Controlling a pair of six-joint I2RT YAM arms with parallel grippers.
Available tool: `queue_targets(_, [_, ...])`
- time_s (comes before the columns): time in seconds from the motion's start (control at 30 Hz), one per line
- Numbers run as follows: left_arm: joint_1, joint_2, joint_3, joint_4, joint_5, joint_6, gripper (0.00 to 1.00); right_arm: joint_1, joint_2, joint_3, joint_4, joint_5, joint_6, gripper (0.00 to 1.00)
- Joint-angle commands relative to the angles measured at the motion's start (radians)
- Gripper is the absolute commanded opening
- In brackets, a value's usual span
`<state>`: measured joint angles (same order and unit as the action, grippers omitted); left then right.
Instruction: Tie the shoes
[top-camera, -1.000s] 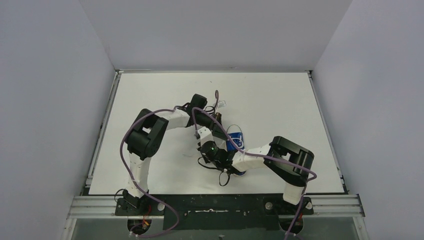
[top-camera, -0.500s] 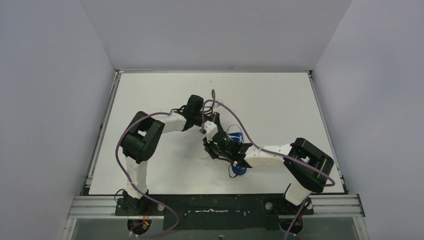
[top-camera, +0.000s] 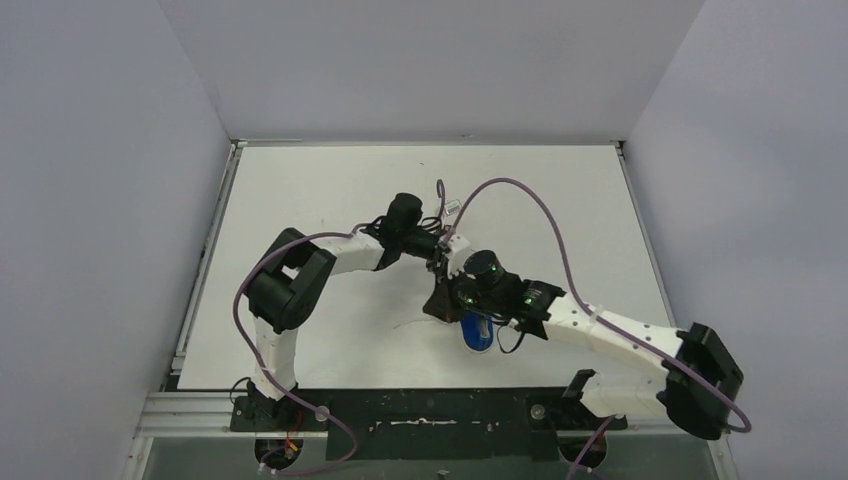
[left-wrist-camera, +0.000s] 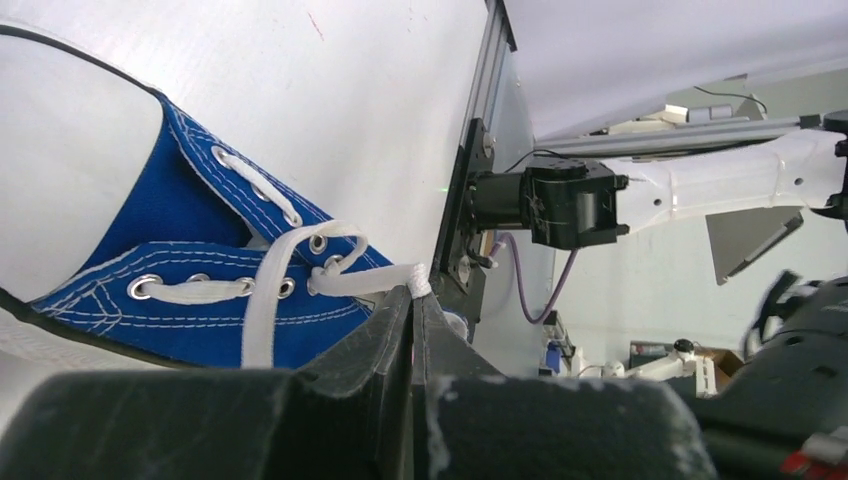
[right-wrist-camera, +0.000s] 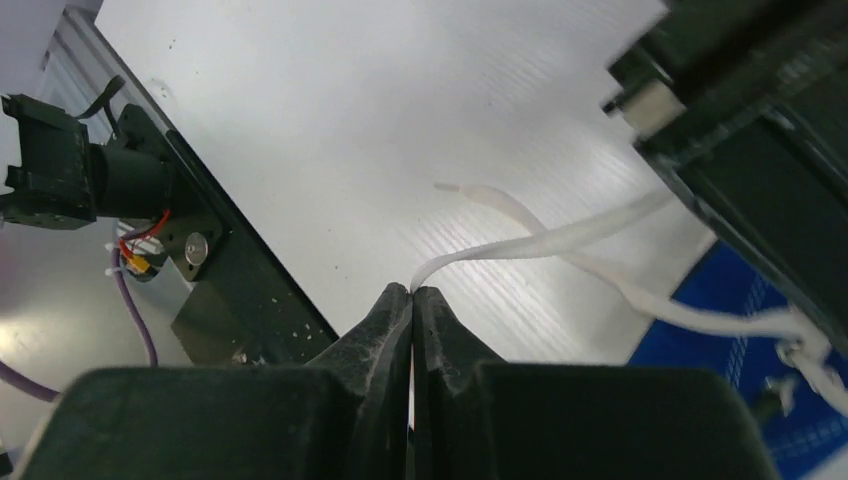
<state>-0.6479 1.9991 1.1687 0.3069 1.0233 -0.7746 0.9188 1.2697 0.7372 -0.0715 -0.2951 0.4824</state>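
The blue sneaker (top-camera: 478, 331) lies near the table's front middle, mostly hidden under the two wrists; only a blue part with white rim shows in the top view. In the left wrist view its blue upper (left-wrist-camera: 180, 260) with metal eyelets fills the lower left. My left gripper (left-wrist-camera: 414, 292) is shut on a white lace (left-wrist-camera: 365, 279) that runs taut from the top eyelets. My right gripper (right-wrist-camera: 411, 291) is shut on the other white lace (right-wrist-camera: 540, 238), which runs right behind my left gripper. The two grippers meet just left of the shoe (top-camera: 440, 295).
The right arm (top-camera: 620, 335) stretches from the front right corner across to the shoe, its purple cable (top-camera: 540, 215) arching high over the table. The left arm (top-camera: 340, 255) reaches in from the left. The table's metal rail (top-camera: 420, 405) runs along the front.
The right arm has extended and its wrist has risen and moved slightly right; its base link has swung toward the front right corner. The left wrist has shifted slightly right.
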Motion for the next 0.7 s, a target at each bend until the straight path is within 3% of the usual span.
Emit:
queue_targets(0.0, [-0.025,-0.049,0.002,0.084,-0.093,-0.027,0.00,-0.012,-0.205,0.067,-0.404,0.153,0.185,0.00])
queue_targets(0.13, [-0.045,-0.033,-0.008,0.135,-0.137,-0.068,0.00,-0.047,-0.265,0.174,-0.822,0.286,0.278,0.00])
queue_targets(0.3, [-0.039,-0.045,-0.025,0.109,-0.178,-0.052,0.00,-0.133,-0.184,0.340,-1.226,0.433,0.305,0.00])
queue_targets(0.47, [-0.010,-0.055,-0.031,0.013,-0.180,0.004,0.00,-0.319,-0.052,0.320,-1.274,0.447,0.200,0.00])
queue_targets(0.67, [0.023,-0.080,-0.051,-0.071,-0.150,0.072,0.00,-0.472,0.092,0.243,-1.170,0.348,0.103,0.00])
